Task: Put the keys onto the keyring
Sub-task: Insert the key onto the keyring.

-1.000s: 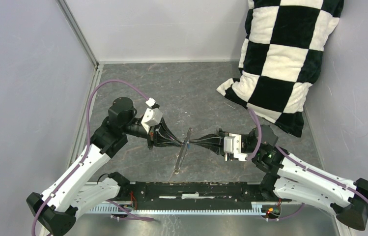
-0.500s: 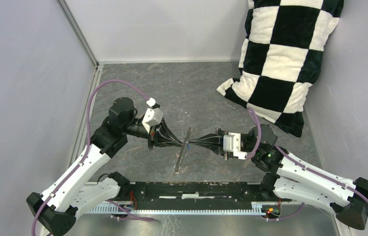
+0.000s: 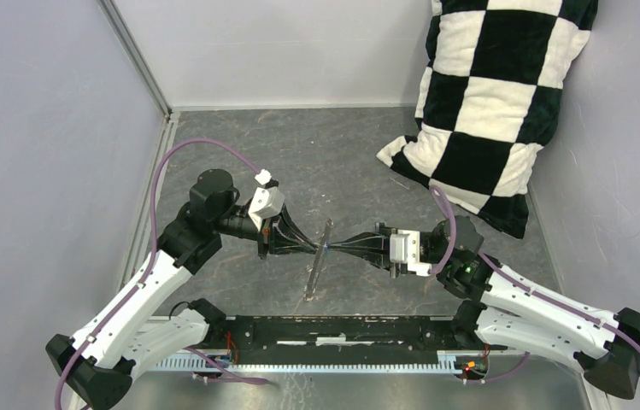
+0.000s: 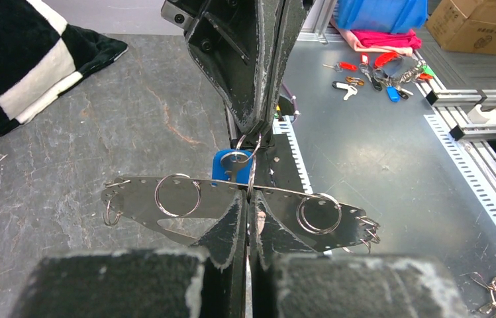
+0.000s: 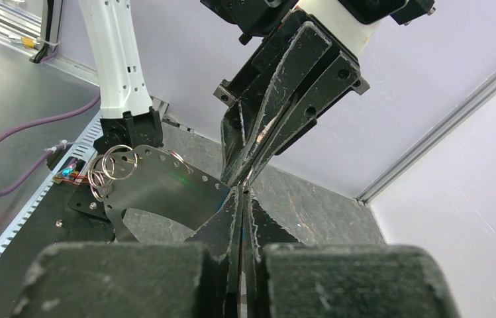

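2 white-and-black robot arms (image 3: 141,299), each with 1 gripper: the left gripper (image 3: 312,247) and the right gripper (image 3: 343,247). 1 tiny key with a bright blue head (image 4: 226,167). 1 flat silvery metal plate (image 4: 139,202) carrying at least 3 large wire rings (image 4: 156,194). 1 black-and-white checked pillow (image 3: 487,94). 1 grey stone-patterned table (image 3: 316,162).

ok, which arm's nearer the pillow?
Right. The right arm reaches up just below-left of the pillow's lower corner; the left arm is well off to the left of it.
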`<state>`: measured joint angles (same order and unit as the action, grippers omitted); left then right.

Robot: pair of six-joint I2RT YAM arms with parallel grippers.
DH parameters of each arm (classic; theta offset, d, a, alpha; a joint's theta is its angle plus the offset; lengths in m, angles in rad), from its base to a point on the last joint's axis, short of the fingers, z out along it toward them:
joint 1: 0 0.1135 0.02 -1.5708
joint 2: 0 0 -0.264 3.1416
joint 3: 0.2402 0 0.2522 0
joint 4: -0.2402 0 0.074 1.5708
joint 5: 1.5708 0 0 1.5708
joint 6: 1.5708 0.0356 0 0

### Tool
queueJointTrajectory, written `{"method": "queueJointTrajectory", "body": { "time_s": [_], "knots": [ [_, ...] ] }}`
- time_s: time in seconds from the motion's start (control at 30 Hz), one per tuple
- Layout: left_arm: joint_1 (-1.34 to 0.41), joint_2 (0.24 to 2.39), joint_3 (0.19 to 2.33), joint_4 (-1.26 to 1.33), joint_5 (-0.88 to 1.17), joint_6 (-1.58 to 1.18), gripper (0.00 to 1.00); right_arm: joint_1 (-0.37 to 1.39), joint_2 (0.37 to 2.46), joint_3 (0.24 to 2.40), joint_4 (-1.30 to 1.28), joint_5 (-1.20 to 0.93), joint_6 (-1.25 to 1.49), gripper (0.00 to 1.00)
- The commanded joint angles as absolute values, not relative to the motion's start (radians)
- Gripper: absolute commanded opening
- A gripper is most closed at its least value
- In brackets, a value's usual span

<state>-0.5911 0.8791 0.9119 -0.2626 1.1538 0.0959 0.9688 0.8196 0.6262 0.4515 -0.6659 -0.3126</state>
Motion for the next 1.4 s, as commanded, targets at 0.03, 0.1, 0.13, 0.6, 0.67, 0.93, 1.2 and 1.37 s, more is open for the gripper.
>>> {"method": "queueJointTrajectory", "body": {
  "time_s": [0.03,0.1,0.13,0.6,0.67,0.93,1.2,1.37],
  "knots": [
    [-0.594,0.879,0.958,-0.270,1.146,0.146,0.02,0.976,0.824,0.670,0.502,-0.682,-0.290,0.00],
    [-0.594,0.879,0.958,-0.271,1.148,0.148,0.02,0.976,0.828,0.673,0.502,-0.684,-0.288,0.00],
    [-0.594,0.879,0.958,-0.273,1.148,0.149,0.02,0.975,0.829,0.673,0.500,-0.683,-0.289,0.00],
    [-0.594,0.875,0.960,-0.282,1.150,0.159,0.02,0.976,0.818,0.652,0.426,-0.619,-0.317,0.00],
    [-0.595,0.875,0.960,-0.282,1.152,0.158,0.02,0.976,0.820,0.653,0.415,-0.615,-0.319,0.00],
    [-0.594,0.874,0.962,-0.287,1.148,0.157,0.02,0.976,0.819,0.655,0.413,-0.617,-0.316,0.00],
    [-0.595,0.881,0.960,-0.290,1.137,0.154,0.02,0.975,0.819,0.655,0.454,-0.614,-0.303,0.00],
    [-0.595,0.884,0.963,-0.290,1.130,0.155,0.02,0.975,0.824,0.656,0.472,-0.624,-0.292,0.00]
  ]
}}
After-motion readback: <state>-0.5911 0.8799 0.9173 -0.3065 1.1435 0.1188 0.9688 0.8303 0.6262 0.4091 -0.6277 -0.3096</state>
